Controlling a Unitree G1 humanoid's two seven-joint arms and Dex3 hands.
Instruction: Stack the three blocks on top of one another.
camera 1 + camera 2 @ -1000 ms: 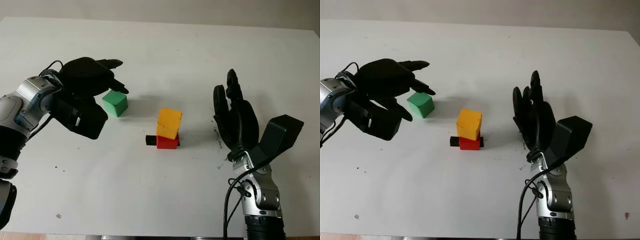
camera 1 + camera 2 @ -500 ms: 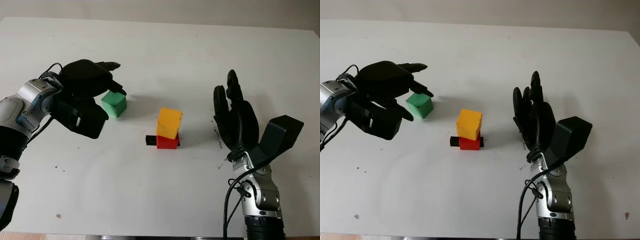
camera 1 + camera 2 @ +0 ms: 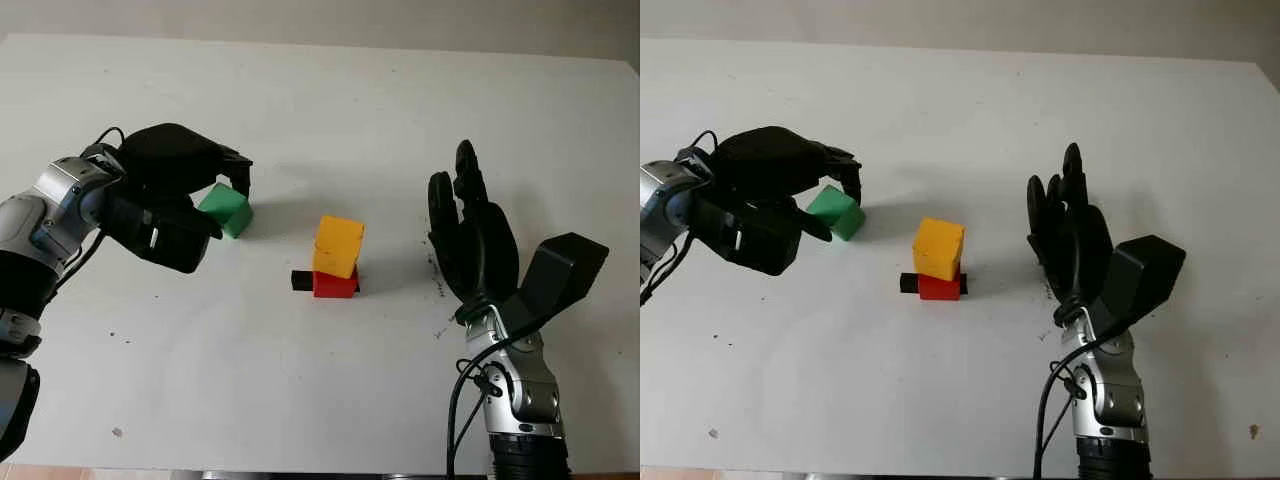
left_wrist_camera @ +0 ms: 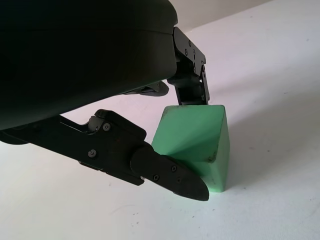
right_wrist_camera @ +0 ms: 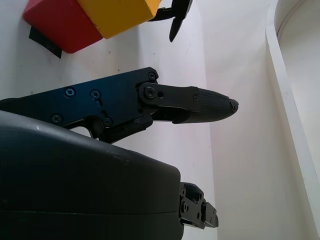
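The green block (image 3: 229,211) sits tilted at the left of the white table, one lower edge on the surface, as the left wrist view shows (image 4: 197,135). My left hand (image 3: 226,200) is shut on it, with fingers over its top and far side and the thumb against its near face. At the middle of the table the yellow block (image 3: 338,245) stands slightly askew on the red block (image 3: 335,285). My right hand (image 3: 452,178) is open and held upright to the right of that pair, apart from it.
A small black mark (image 3: 300,279) lies on the table against the red block's left side. The white table (image 3: 330,120) stretches bare behind the blocks, and its far edge runs along the top. The right arm's cable (image 3: 458,400) hangs near the front edge.
My left hand's fingers have curled down around the green block, which has tipped and shifted slightly. The right hand and the yellow-on-red pair have not moved.
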